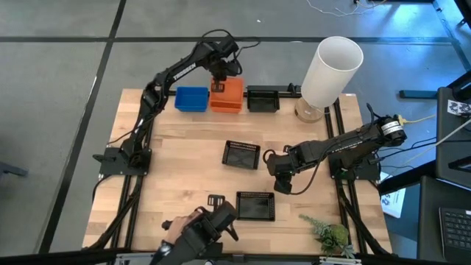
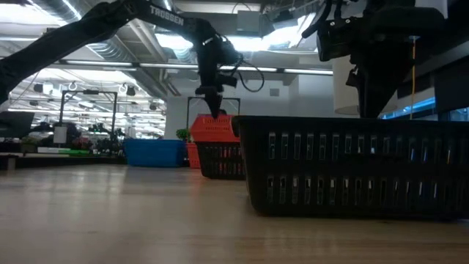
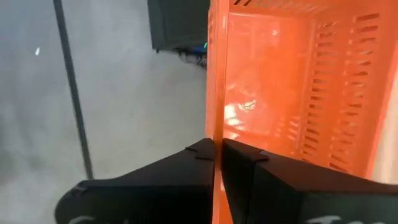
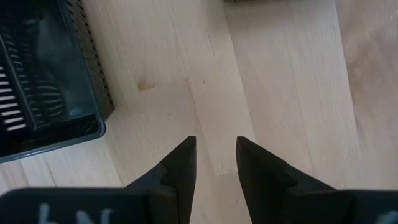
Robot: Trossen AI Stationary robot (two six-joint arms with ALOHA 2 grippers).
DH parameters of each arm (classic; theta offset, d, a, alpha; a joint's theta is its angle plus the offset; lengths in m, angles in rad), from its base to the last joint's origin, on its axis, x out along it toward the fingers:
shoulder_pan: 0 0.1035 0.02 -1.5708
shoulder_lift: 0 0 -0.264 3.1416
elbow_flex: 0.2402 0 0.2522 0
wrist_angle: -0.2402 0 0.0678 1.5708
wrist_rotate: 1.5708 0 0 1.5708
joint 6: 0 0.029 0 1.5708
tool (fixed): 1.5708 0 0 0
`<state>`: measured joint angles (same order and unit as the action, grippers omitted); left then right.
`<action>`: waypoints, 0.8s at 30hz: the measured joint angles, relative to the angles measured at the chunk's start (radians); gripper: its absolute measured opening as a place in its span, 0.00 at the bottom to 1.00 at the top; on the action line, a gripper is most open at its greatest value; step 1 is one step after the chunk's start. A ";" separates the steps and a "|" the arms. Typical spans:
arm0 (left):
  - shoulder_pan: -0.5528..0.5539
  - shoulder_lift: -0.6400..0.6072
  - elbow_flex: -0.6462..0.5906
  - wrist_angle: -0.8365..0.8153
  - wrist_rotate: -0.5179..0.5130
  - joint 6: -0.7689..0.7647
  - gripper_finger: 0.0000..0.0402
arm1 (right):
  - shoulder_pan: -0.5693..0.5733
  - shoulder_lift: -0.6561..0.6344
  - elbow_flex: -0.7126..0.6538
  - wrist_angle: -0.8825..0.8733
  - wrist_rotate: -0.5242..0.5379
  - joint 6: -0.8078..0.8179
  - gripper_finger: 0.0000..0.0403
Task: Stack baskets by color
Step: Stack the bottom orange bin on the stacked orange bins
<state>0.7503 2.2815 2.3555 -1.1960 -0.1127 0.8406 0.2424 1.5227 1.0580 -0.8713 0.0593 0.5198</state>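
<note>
An orange basket [image 1: 227, 97] stands at the table's far edge between a blue basket [image 1: 191, 99] and a black basket [image 1: 263, 99]. My left gripper [image 1: 218, 83] is shut on the orange basket's far wall. Two more black baskets rest on their bottoms, one mid-table [image 1: 241, 154] and one near the front edge [image 1: 255, 206]. My right gripper [image 1: 283, 181] hangs open over bare wood right of the mid-table basket [image 4: 43, 81]; the one near the front edge shows beside its fingers in the right wrist view. My left gripper pinches the orange basket's far wall at its top rim [image 3: 214, 134], with one finger [image 3: 249, 168] inside the basket and the other [image 3: 183, 168] outside. The fingers come steeply from above. Whether the basket's bottom is clear of the table I cannot tell.
A tall white cylinder [image 1: 331, 68] stands at the far right corner. A small green plant [image 1: 329, 235] lies at the near right corner, and a dark device [image 1: 206, 228] sits at the near edge. Bare wood lies left of the middle.
</note>
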 joint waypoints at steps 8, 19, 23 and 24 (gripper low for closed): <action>0.038 -0.014 -0.024 -0.133 0.127 -0.026 0.00 | 0.000 0.000 0.000 0.003 0.000 0.000 0.28; 0.039 -0.010 -0.029 -0.090 0.131 -0.029 0.00 | 0.000 0.000 0.000 0.009 0.000 -0.001 0.28; 0.027 -0.010 -0.029 -0.080 0.130 -0.009 0.00 | 0.000 0.000 0.000 0.009 0.000 -0.001 0.28; 0.026 -0.010 -0.029 -0.082 0.131 -0.002 0.00 | 0.000 0.000 0.000 0.009 0.000 -0.001 0.28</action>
<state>0.7759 2.2711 2.3260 -1.2779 0.0179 0.8388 0.2428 1.5227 1.0580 -0.8627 0.0597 0.5186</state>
